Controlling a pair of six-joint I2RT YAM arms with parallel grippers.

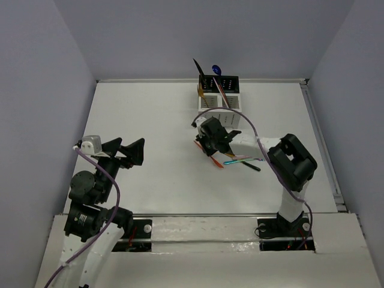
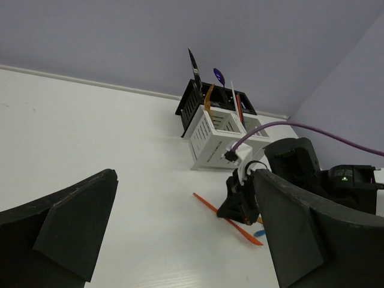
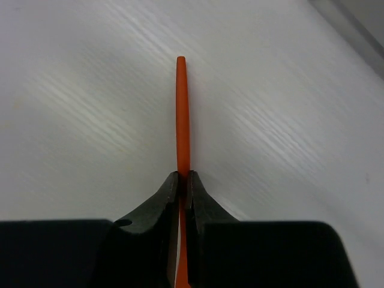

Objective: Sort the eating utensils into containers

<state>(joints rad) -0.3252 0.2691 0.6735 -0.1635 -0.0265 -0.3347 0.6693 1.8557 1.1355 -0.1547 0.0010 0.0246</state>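
The right fingers (image 3: 178,183) are pressed together on one orange-red utensil (image 3: 182,108). They grip it across its thin edge, and its free end points straight away from them over the white bench (image 1: 150,120). I cannot tell if it touches the bench. Just beside these fingers, toward the right arm (image 1: 291,162), lie one black utensil (image 1: 251,166) and a blue-green and pink streak (image 1: 237,158), which may be one utensil or two. Beyond the right fingers stands one block of four bins (image 1: 219,99), with two white ones nearer and two black ones behind. Five utensils stand in it: one black knife (image 2: 192,63), one blue spoon (image 2: 218,76), one gold piece (image 2: 207,97), one white piece (image 2: 233,95) and one red piece (image 2: 239,108). The left fingers (image 1: 125,151) are spread wide and hold nothing, well apart from the block.
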